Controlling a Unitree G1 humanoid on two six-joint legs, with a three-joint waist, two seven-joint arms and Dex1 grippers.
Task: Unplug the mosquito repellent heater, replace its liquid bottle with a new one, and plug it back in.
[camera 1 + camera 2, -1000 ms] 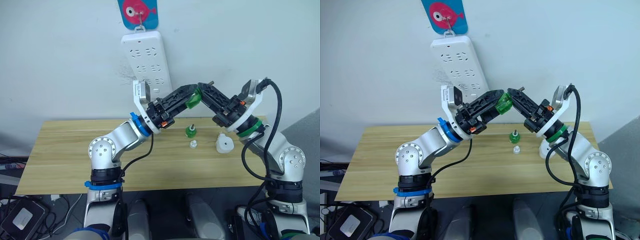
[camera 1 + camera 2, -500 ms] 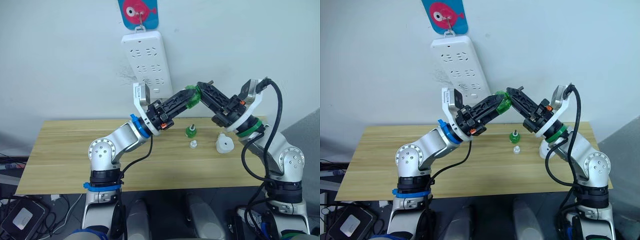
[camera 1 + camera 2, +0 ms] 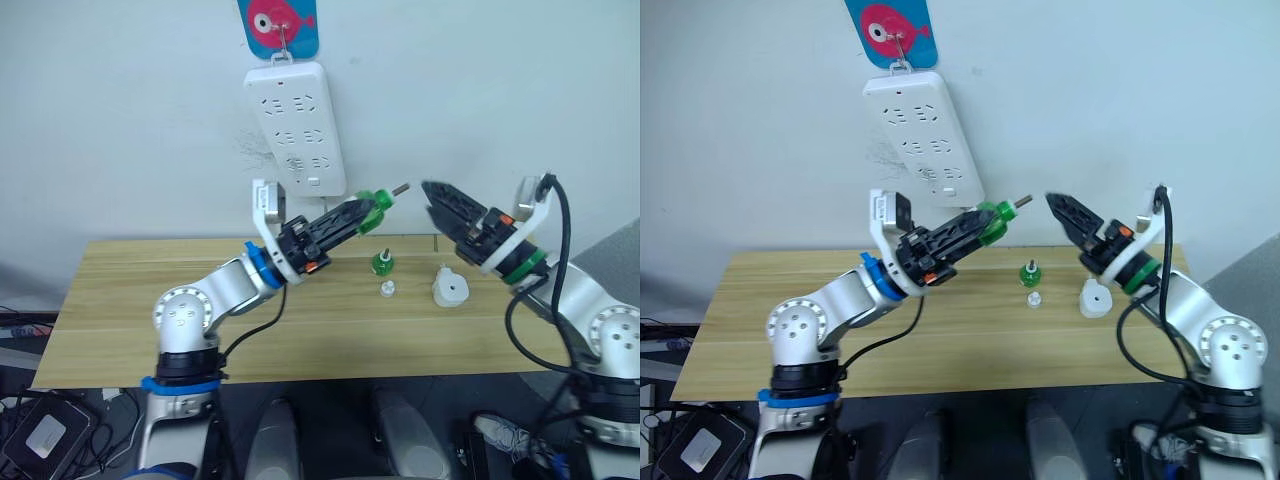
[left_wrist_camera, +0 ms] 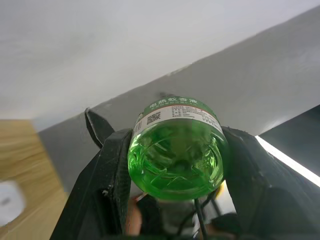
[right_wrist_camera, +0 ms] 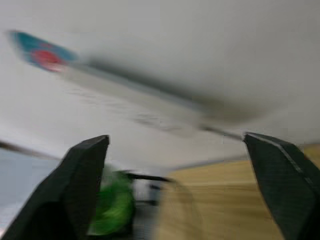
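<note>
My left gripper (image 3: 362,210) is shut on a green liquid bottle (image 3: 368,204), held in the air above the table with its thin wick pointing right. The left wrist view shows the bottle's base (image 4: 175,150) clamped between both black fingers. My right gripper (image 3: 438,202) hangs open a short way right of the wick, touching nothing. The mosquito repellent heater (image 3: 448,288), small and white with a round hole facing up, stands on the table below the right gripper. A second green bottle (image 3: 381,263) stands upright at mid-table, with a small white cap (image 3: 386,289) just in front of it.
A long white power strip (image 3: 297,130) hangs on the wall behind, under a blue and pink hook (image 3: 278,22). The wooden table (image 3: 120,320) is bare across its left half and along its front edge.
My right gripper has opened, let go of the raised bottle and pulled back to the right. My left gripper keeps the bottle and has drawn it slightly left and down.
</note>
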